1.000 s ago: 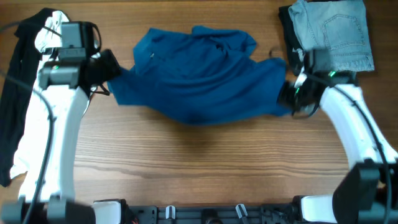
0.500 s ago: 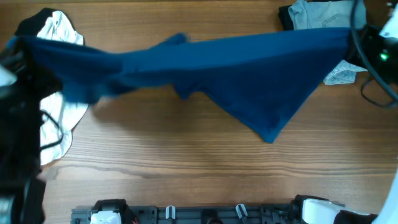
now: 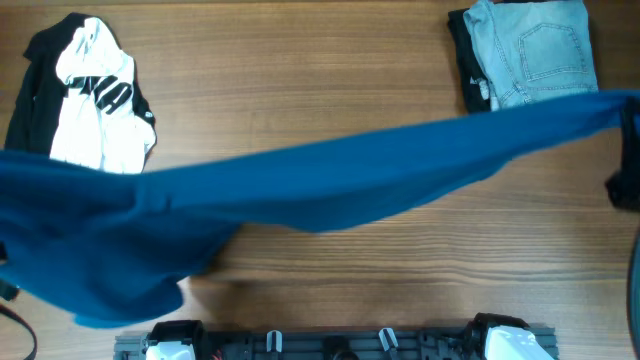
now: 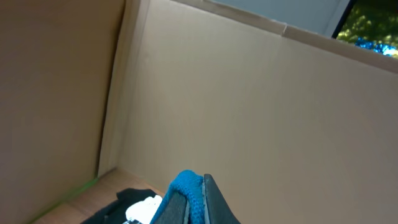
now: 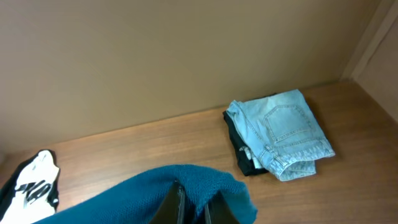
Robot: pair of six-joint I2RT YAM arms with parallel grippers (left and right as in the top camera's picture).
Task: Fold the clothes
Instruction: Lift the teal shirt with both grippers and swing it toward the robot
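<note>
blue shirt (image 3: 330, 180) strung between left fingers (image 4: 213, 204) and right fingers (image 5: 175, 202), both clamped on cloth, above the table (image 3: 300, 60). no fold yet. jeans (image 3: 535, 55) folded beyond right fingers; striped top (image 3: 95, 100) and black garment (image 3: 25, 90) near left fingers look unfolded.

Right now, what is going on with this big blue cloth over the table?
Two robot arms hold the blue shirt between them, stretched across above the table. The left tool pinches one end and the right tool pinches the other, both shut on the fabric. No fold is made in it yet. The jeans lie folded at the far right, and the white striped top lies on a black garment at the far left.
</note>
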